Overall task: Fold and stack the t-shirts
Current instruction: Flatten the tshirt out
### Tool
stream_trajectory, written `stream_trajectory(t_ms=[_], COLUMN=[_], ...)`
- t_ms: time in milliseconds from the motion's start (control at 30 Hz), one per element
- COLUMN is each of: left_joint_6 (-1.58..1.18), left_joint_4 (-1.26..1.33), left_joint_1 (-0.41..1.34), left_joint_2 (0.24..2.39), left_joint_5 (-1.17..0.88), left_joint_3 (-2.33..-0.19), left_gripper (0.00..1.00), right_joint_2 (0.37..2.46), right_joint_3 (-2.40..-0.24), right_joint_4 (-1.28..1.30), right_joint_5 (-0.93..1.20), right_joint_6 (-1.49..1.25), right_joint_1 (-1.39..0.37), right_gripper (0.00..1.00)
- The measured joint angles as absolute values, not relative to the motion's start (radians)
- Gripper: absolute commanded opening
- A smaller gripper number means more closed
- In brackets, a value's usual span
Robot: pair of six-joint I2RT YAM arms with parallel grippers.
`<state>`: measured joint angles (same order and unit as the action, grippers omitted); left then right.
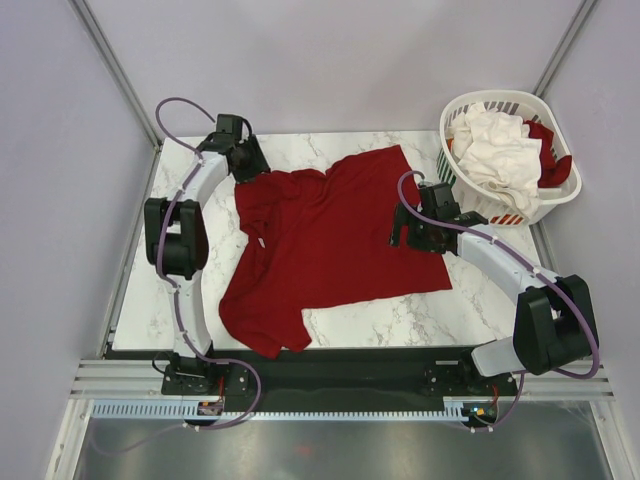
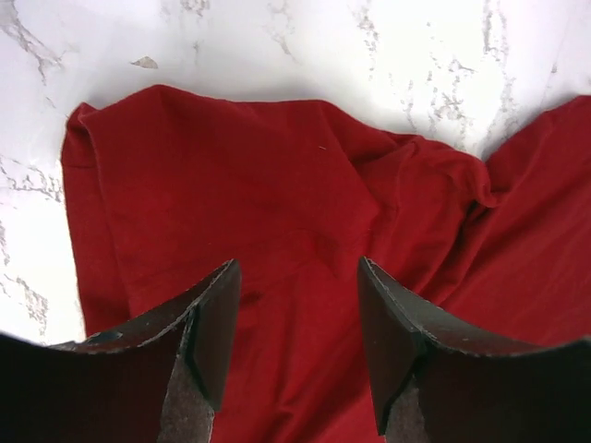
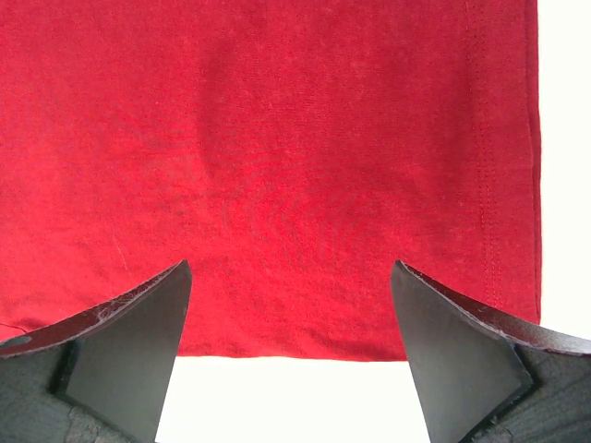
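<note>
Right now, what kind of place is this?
Probably a robot test booth: plain walls box in a marble-look table, a left arm and right arm are bolted at its edge, and a laundry basket sits by the corner.

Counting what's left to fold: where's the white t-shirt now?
Top view, far right: the white t-shirt is heaped in the white basket at the table's far-right corner, beside some dark red cloth.
</note>
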<state>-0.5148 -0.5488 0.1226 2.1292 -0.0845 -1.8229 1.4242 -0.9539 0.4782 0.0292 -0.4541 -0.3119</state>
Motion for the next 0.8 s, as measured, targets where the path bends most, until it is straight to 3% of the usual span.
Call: stream_trajectory(t_ms=[400, 700, 767, 800], left_joint_6=[-0.488, -0.447, -0.435, -0.429], left_joint_4=[-0.545, -0.550, -0.549, -0.548], left_joint_1=[0.178, 0.211, 0.212, 0.212], left_joint_2=[2.195, 2.203, 2.214, 2.223], left_joint_5=[-0.024, 0.074, 0.089, 0.097], left_joint_3=[-1.786, -1.742, -1.747, -1.751], left_gripper=[0.64, 0.77, 0.77, 0.70], right_joint_2=[1.424, 1.447, 1.451, 1.453], right_joint_3=[-0.954, -0.954, -0.954, -0.954], right_joint_4=[0.478, 0.477, 0.477, 0.477], right_joint_5=[0.027, 0.028, 0.028, 0.028], right_joint_6=[-0.450, -0.448, -0.448, -0.448], right_joint_1=[-0.312, -0.312, -0.312, -0.312], right_gripper=[0.97, 0.97, 0.97, 0.97])
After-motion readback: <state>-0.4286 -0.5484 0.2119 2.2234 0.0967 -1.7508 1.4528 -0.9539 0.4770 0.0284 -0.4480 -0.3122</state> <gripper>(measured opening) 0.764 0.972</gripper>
